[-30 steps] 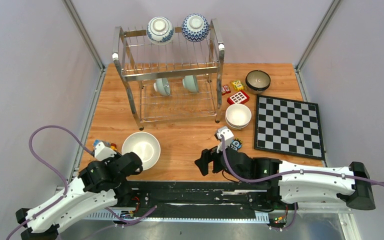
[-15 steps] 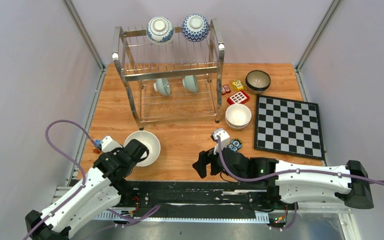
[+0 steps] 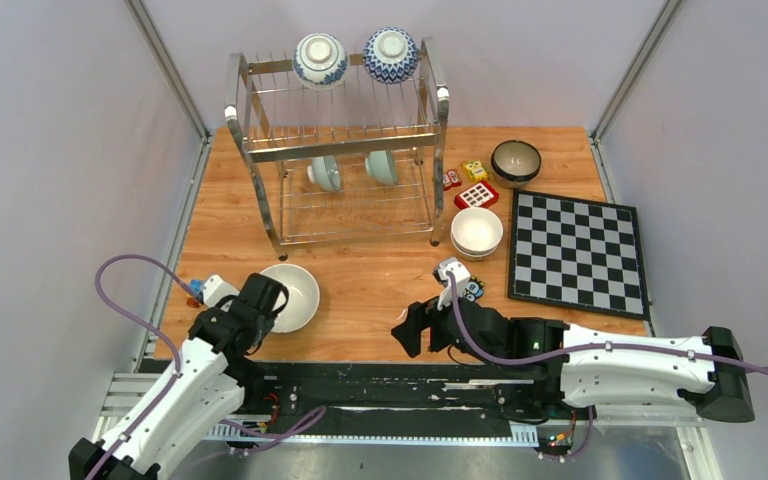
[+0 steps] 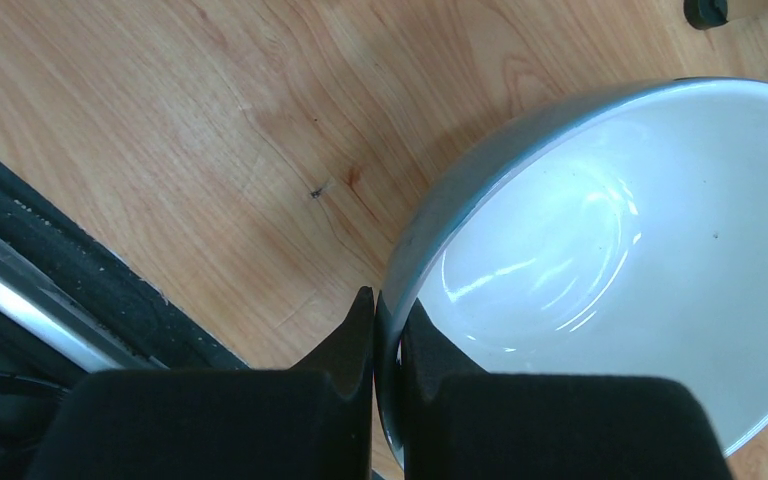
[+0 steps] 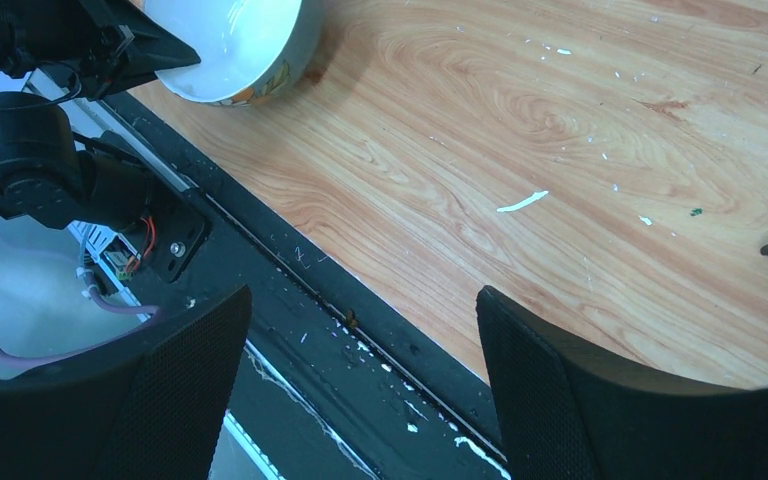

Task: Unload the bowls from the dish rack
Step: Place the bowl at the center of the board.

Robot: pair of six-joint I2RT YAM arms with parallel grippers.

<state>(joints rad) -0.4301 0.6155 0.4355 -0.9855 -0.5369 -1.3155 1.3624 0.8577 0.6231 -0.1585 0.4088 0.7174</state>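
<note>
Overhead and wrist views of the two-arm bench. The dish rack stands at the far side of the worktop and serves as the reference.

On its top tier sit two blue-and-white bowls, side by side and upside down. On its lower tier, two pale green bowls stand on edge.

Just in front of the rack's left leg, toward the arm bases, is a white bowl. The left jaws are pinched narrow on its near rim, one jaw outside the wall and one inside. The bowl is about level; whether its base touches the worktop cannot be told.

Beside the rack's right legs rests a cream bowl, with a dark brown bowl farther right, near the worktop's far edge. Small toy blocks lie between the two. A chessboard lies well to the right of the rack.

The right jaws are spread wide and hold nothing. They hang over the near edge of the worktop, well in front of the rack's right side.
</note>
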